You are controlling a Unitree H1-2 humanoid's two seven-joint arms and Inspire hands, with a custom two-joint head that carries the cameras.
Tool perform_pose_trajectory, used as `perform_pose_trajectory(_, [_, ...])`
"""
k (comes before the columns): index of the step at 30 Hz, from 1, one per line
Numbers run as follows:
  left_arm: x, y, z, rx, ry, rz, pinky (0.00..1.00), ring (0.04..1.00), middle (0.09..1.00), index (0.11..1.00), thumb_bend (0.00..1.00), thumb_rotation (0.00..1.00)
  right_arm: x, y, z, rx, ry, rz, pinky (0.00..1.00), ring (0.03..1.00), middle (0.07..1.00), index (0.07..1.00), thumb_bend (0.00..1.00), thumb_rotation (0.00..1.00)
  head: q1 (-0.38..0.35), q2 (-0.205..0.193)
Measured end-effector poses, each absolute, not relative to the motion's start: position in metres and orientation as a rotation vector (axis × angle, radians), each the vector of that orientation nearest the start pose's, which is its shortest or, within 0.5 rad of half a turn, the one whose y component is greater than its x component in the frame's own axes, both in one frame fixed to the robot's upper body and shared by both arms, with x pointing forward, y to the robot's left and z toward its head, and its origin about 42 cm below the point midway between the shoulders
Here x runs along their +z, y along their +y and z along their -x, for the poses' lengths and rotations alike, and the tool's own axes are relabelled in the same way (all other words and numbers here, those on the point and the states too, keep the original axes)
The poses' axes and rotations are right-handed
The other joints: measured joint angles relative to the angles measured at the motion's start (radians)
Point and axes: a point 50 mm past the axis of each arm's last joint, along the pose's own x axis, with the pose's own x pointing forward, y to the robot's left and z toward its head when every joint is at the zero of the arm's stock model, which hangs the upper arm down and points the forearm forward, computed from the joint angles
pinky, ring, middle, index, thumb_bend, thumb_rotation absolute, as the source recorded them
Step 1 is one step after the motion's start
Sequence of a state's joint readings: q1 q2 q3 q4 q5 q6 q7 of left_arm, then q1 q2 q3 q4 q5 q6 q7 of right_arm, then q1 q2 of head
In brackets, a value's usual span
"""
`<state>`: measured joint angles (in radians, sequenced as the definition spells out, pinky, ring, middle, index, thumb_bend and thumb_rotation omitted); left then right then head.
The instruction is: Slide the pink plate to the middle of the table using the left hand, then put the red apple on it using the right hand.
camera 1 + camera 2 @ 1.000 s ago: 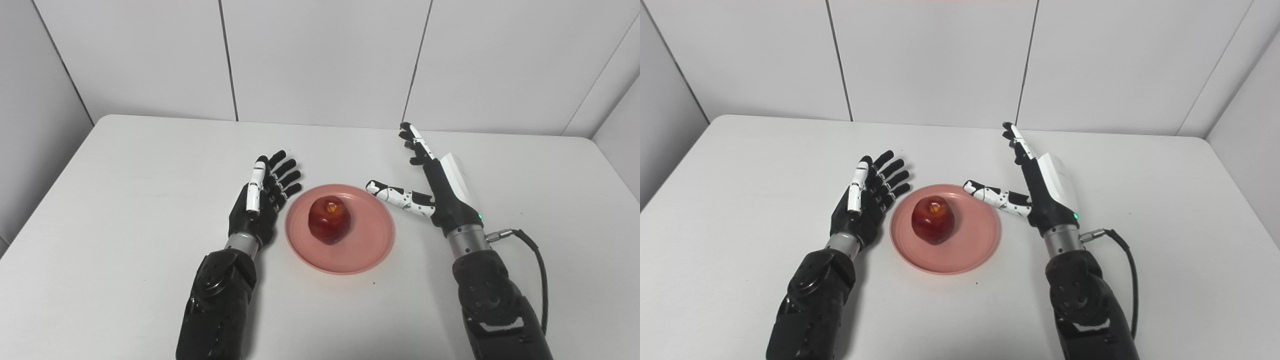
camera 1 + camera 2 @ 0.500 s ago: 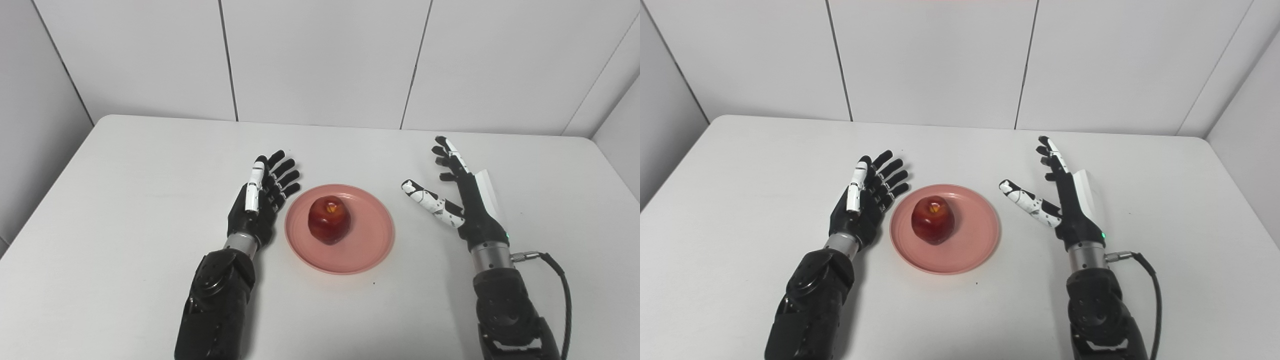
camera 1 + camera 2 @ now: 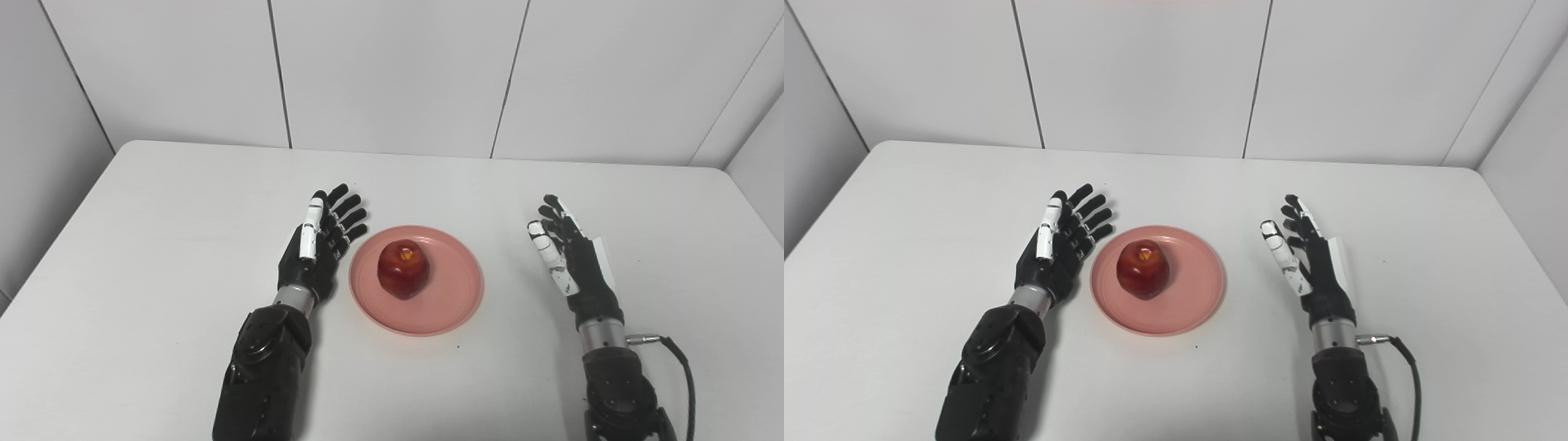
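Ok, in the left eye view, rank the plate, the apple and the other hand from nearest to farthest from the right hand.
1. Plate, just to the left of the right hand.
2. Apple, on the plate's left half.
3. Left hand, beyond the plate's far side.

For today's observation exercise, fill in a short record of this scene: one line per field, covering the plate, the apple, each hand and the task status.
plate: pink plate flat on the white table, about mid-table, between the two hands
apple: red apple sitting on the plate, stem end up, left of the plate's centre
left hand: left hand open, fingers spread, beside the plate's left rim, holding nothing
right hand: right hand open, off to the plate's right with bare table between, holding nothing
task status: apple on plate; both steps look done
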<state>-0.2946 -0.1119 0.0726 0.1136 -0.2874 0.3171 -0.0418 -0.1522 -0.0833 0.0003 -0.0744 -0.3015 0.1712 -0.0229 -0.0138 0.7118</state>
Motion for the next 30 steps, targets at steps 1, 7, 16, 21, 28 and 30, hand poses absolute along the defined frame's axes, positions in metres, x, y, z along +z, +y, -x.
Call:
perform_pose_trajectory(1, [0.138,0.153,-0.372,-0.155,0.147,0.396,0.85,0.852,0.867,0.861,0.38,1.00,0.151,-0.229,-0.331,-0.053,-0.062,0.371,0.83,0.875,0.906,0.918,0.54,1.00,0.005,0.000])
perform_pose_trajectory(7, [0.137,0.154,-0.372,-0.158,0.145,0.396,0.85,0.859,0.873,0.865,0.37,1.00,0.143,-0.228,-0.332,-0.042,-0.028,0.258,0.82,0.865,0.901,0.914,0.37,1.00,0.002,-0.005])
perform_pose_trajectory(16, [0.137,0.157,-0.372,-0.155,0.145,0.388,0.85,0.854,0.872,0.866,0.37,1.00,0.139,-0.225,-0.335,-0.026,-0.013,0.182,0.86,0.878,0.908,0.916,0.28,1.00,0.002,-0.008])
perform_pose_trajectory(21, [0.137,0.158,-0.372,-0.154,0.144,0.386,0.85,0.855,0.874,0.867,0.37,1.00,0.139,-0.224,-0.335,-0.024,-0.011,0.155,0.87,0.880,0.907,0.915,0.26,1.00,0.005,-0.009])
perform_pose_trajectory(28, [0.137,0.163,-0.373,-0.152,0.135,0.374,0.85,0.858,0.876,0.866,0.37,1.00,0.138,-0.225,-0.336,-0.022,-0.006,0.132,0.89,0.880,0.907,0.912,0.27,1.00,0.006,-0.011])
perform_pose_trajectory(30, [0.138,0.163,-0.373,-0.151,0.132,0.372,0.85,0.858,0.877,0.866,0.37,1.00,0.137,-0.225,-0.336,-0.020,-0.006,0.124,0.89,0.881,0.907,0.911,0.27,1.00,0.006,-0.012])
